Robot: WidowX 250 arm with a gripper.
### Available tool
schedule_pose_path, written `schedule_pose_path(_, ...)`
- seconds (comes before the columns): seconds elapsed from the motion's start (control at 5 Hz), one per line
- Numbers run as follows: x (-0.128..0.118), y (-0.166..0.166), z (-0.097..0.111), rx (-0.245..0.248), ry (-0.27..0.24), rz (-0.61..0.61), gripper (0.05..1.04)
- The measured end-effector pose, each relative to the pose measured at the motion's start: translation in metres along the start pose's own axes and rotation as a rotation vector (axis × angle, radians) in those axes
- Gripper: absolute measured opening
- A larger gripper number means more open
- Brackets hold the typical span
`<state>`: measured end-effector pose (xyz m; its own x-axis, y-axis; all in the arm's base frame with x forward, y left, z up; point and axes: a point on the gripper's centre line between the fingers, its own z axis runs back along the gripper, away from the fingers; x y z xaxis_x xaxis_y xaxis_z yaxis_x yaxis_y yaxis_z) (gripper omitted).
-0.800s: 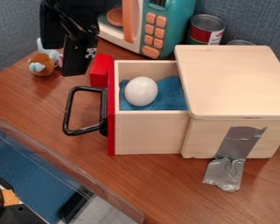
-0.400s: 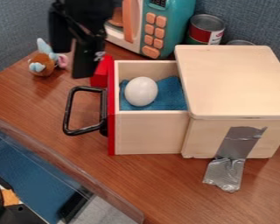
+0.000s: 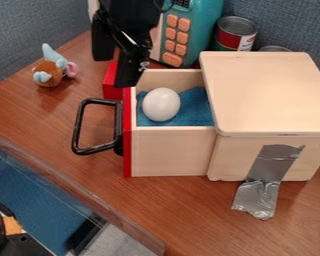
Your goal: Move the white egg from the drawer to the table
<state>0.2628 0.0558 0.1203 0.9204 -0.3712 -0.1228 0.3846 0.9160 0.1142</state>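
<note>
Camera view: a white egg (image 3: pixel 161 104) rested on a blue cloth (image 3: pixel 195 109) inside the open drawer (image 3: pixel 171 151), nearer the drawer's red front (image 3: pixel 127 142) than the lidded wooden box (image 3: pixel 266 95) from which it extended. Above the far corner of that red front, the black hand (image 3: pixel 115 73) of the robot arm (image 3: pixel 132 15) hung from the top edge of the scene, apart from the egg. Against the dark arm, its two fingers appeared to be parted, one of them lower and nearer the drawer than the other.

A black looped handle (image 3: pixel 76 125) jutted from the drawer's front over the wood-grained worktop (image 3: pixel 169 210). Silver tape (image 3: pixel 275 162) ran down the near side of the box and onto the worktop. A red block (image 3: pixel 112 84) stood behind the handle, beside the drawer front, while a brown plush toy (image 3: pixel 49 75) with pale blue and pink parts sat toward the left of the view. Behind the drawer stood a teal toy microwave (image 3: pixel 205 25) with orange buttons (image 3: pixel 177 37), and next to it, at the back of the box, a metal can (image 3: pixel 235 35) with a red and white label.
</note>
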Motion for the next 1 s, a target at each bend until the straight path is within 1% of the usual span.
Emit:
schedule_pose_path(0.2,0.016,-0.011,-0.006,-0.034,-0.033,-0.016,0.999)
schedule_pose_path(0.4,0.032,-0.034,-0.007,-0.043,-0.050,-0.065,0.999)
schedule_pose_path(0.6,0.042,-0.049,-0.005,-0.042,-0.083,-0.079,0.999)
schedule_pose_path(0.8,0.054,-0.056,-0.008,-0.020,-0.091,-0.094,0.999)
schedule_pose_path(1.0,0.060,-0.054,-0.016,-0.010,-0.076,-0.091,0.999)
